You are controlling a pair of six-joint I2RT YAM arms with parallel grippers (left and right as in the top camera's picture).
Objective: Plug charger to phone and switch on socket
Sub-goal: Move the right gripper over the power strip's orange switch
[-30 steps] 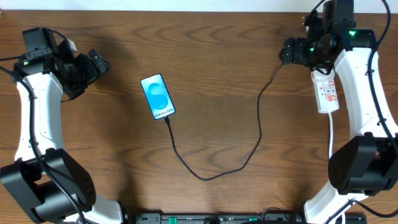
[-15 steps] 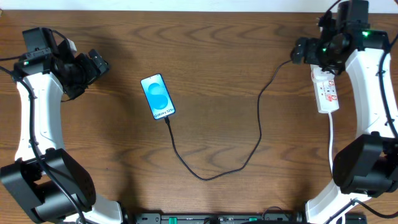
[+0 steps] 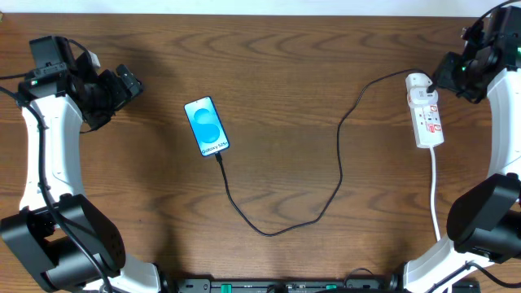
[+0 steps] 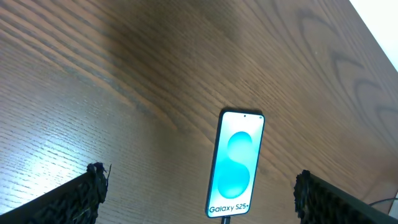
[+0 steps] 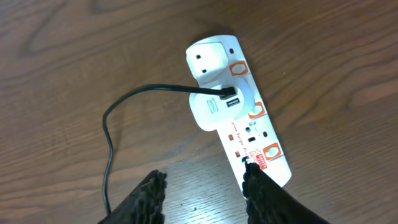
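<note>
The phone [image 3: 207, 126] lies face up on the table, its blue screen lit, and also shows in the left wrist view as phone [image 4: 235, 165]. The charger [image 3: 340, 175], a thin black cable, runs from the phone's lower end in a loop to a white adapter [image 5: 214, 106] plugged into the socket [image 3: 426, 120]. My right gripper [image 3: 446, 75] hovers just right of the socket's rounded end, partly closed and empty. In the right wrist view the right gripper [image 5: 205, 175] has one fingertip over the edge of the socket [image 5: 239, 112]. My left gripper [image 3: 130, 84] is wide open, left of the phone; left gripper [image 4: 199, 175].
The socket's white cord [image 3: 435, 195] runs down the right side toward the front edge. The dark wooden table [image 3: 285, 73] lies under the cable between the phone and the socket. Black rails [image 3: 277, 285] line the front edge.
My right arm has drawn back to the right, off the socket's top end, which now shows fully. Its jaws have narrowed. The left arm, phone and cable have not moved.
</note>
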